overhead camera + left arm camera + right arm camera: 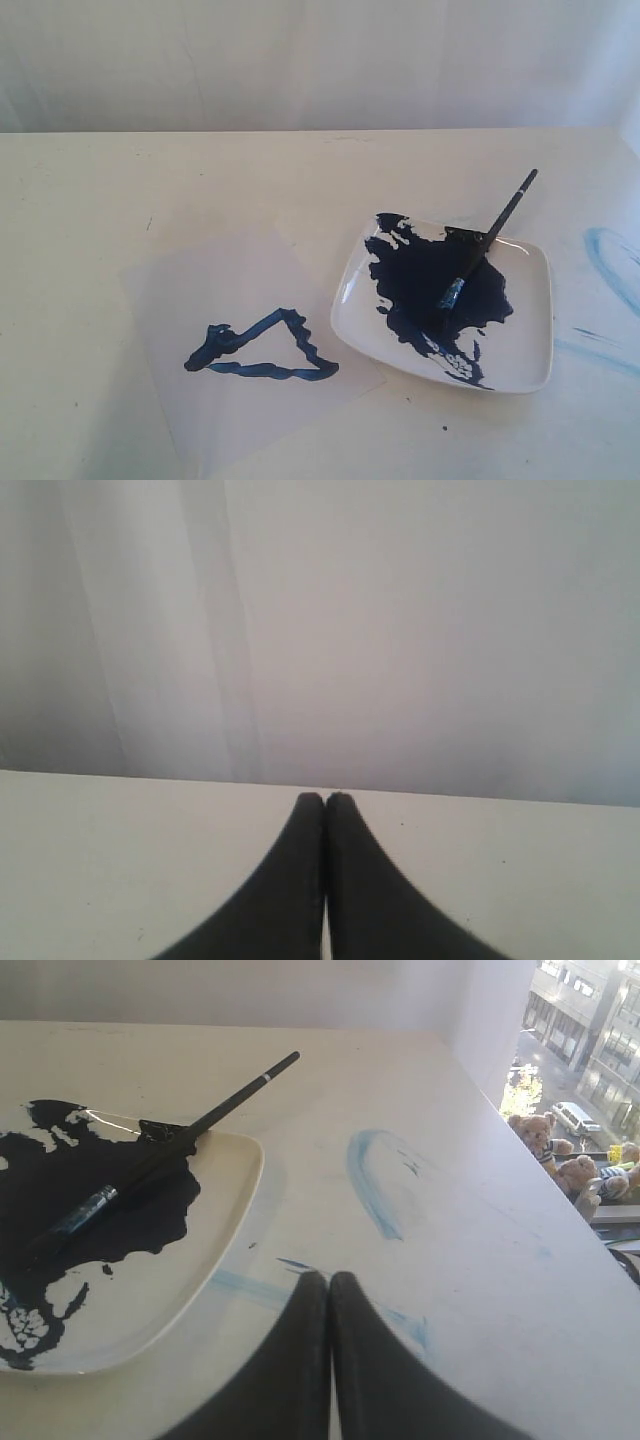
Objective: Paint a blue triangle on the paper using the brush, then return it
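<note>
Resting on the plate [520, 340], the brush [487, 243] lies with its tip in the paint pool [425, 280] and its handle jutting past the rim. I see the blue triangle [265, 371] on the paper [220, 280] beside the plate. My grippers, left [325, 800] and right [330, 1278], have jaws pressed together and hold nothing.

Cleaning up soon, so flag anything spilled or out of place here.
Pale blue smears stain the bare table right of the plate, off the paper. The paint pool runs up to the plate's far rim. The brush lies in it, handle overhanging that rim.
</note>
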{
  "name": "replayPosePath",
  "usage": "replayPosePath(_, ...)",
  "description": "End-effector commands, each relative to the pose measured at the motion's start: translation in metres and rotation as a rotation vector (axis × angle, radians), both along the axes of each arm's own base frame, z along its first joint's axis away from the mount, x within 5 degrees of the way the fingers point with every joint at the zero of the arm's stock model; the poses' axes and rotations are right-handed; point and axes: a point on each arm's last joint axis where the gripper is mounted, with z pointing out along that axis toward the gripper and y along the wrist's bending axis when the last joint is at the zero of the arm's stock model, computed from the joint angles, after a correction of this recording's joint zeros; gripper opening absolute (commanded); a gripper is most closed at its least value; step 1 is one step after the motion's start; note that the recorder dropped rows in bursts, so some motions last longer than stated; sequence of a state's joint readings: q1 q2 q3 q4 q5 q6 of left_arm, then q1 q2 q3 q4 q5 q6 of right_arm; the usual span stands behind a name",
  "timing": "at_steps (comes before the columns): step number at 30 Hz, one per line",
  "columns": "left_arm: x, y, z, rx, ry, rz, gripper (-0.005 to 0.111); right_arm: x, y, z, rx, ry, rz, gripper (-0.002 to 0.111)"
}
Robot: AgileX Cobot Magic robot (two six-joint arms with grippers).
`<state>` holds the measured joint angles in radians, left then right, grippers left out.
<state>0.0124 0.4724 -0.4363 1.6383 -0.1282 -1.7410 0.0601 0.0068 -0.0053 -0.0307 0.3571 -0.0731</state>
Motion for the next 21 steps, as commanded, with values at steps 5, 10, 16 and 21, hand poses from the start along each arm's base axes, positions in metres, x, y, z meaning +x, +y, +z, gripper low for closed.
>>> replayPosePath(5,-0.003,-0.006,-0.003,-0.052,-0.005,-0.069,0.0,0.0,-0.001,-0.001,-0.019,-0.008,-0.006,0.0)
replayPosePath(10,-0.003,-0.008,-0.004,-0.083,-0.003,-0.089,0.0,0.0,-0.001,-0.001,-0.019,-0.008,-0.006,0.0)
replayPosePath(16,-0.003,-0.007,-0.012,-0.115,0.008,-0.083,0.0,0.0,-0.001,-0.001,-0.019,-0.008,-0.006,0.0)
replayPosePath(21,-0.014,-0.004,-0.051,-0.094,0.114,-0.037,0.0,0.0,-0.001,-0.001,-0.019,-0.008,-0.006,0.0)
